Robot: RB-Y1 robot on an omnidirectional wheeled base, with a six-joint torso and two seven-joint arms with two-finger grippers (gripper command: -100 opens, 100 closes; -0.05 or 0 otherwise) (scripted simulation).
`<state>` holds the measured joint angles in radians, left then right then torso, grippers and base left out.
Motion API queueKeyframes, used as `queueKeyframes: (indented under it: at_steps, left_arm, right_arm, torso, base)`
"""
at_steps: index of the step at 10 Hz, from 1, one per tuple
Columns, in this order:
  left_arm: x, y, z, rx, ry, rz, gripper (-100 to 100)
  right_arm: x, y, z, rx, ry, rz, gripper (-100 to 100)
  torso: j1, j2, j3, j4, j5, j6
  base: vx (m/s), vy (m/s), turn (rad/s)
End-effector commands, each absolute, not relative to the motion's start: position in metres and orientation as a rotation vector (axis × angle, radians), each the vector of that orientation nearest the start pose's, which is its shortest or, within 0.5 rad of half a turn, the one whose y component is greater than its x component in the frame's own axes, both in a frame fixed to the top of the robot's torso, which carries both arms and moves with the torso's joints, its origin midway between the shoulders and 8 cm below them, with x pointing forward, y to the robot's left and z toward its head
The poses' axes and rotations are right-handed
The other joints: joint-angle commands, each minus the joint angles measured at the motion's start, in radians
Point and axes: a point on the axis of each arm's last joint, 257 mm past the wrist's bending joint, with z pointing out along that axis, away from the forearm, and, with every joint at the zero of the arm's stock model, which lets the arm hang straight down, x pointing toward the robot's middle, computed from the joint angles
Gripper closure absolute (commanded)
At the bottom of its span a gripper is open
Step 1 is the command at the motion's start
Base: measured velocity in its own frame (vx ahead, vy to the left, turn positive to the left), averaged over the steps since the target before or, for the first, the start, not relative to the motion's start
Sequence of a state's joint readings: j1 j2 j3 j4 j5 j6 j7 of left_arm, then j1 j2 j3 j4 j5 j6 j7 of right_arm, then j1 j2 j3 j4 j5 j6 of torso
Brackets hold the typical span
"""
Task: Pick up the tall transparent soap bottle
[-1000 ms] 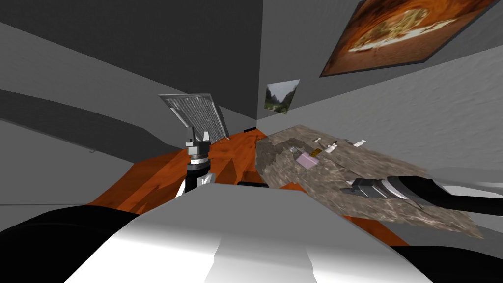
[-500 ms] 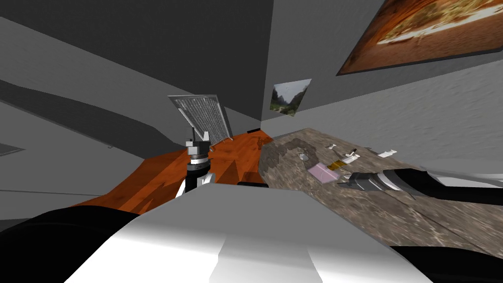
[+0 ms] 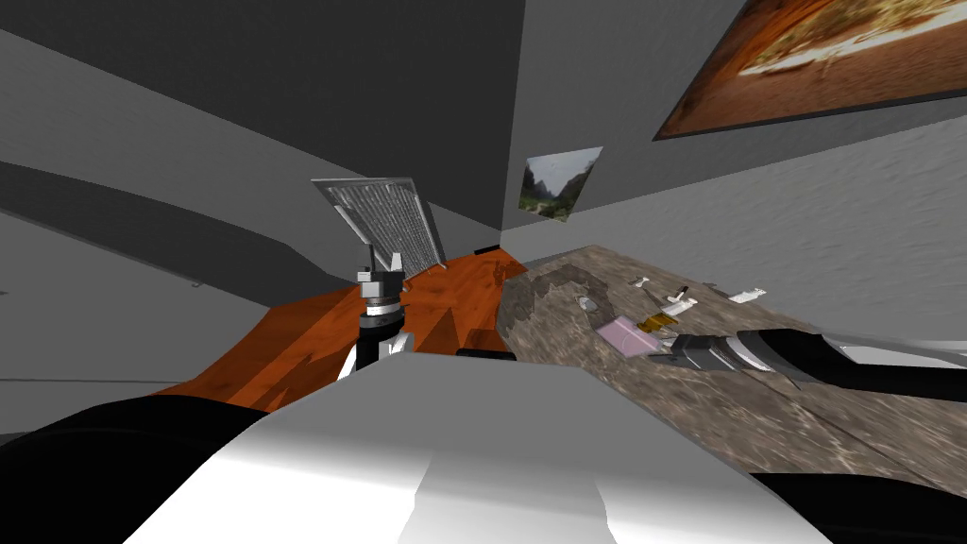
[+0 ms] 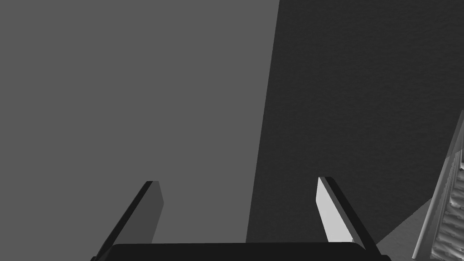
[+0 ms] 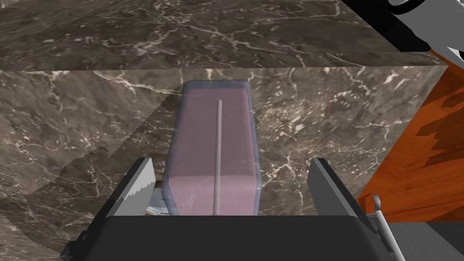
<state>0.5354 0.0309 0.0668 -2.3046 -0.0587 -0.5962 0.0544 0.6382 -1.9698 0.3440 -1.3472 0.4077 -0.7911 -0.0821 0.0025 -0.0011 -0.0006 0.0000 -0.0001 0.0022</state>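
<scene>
the right gripper (image 5: 231,161) reaches low over the brown marbled surface (image 5: 317,113), its fingers spread to either side of the tall clear soap bottle (image 5: 213,145), which is pink inside with a thin tube down its middle; neither finger touches it, so no grip is made yet; the bottle looks to stand upright on the surface, though i cannot be sure from this angle; the wide spread leaves room to slide along its sides before closing; the left gripper (image 4: 238,180) is raised clear of the work, fingers spread and empty.
</scene>
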Motion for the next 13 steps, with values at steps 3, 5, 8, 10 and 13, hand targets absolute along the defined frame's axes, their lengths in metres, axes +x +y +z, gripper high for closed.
queueKeyframes:
  at_steps: [3, 5, 8, 10, 13]
  left_arm:
    - [0.318, 0.286, 0.042, -0.533, 0.604, -1.263, 0]
    - [0.318, 0.286, 0.042, -0.533, 0.604, -1.263, 0]
    - [0.318, 0.286, 0.042, -0.533, 0.604, -1.263, 0]
    - [0.318, 0.286, 0.042, -0.533, 0.604, -1.263, 0]
    - [0.318, 0.286, 0.042, -0.532, 0.604, -1.263, 0]
  right_arm:
    - [0.207, -0.606, -0.254, -0.751, 2.798, 0.112, -100]
    - [0.206, -0.607, -0.255, -0.755, 2.797, 0.111, 100]
    - [0.206, -0.607, -0.255, -0.755, 2.797, 0.111, 100]
    - [0.197, -0.614, -0.256, -0.715, 2.822, 0.115, -100]
    - [0.186, -0.622, -0.256, -0.688, 2.853, 0.109, -100]
  torso:
    - [0.002, -0.001, 0.0, 0.0, 0.0, 0.001]
    - [0.0, 0.0, 0.0, 0.0, 0.0, 0.0]
    - [-0.001, 0.001, 0.001, 0.0, 0.0, 0.0]
    - [-0.001, 0.001, 0.001, 0.0, 0.0, 0.0]
    - [-0.005, 0.009, 0.006, 0.002, -0.001, 0.001]
  base:
    - [0.033, 0.035, -0.092]
    - [0.0, 0.0, 0.0]
    - [0.0, 0.0, 0.0]
    - [-0.033, -0.016, -0.066]
    - [-0.119, -0.07, -0.07]
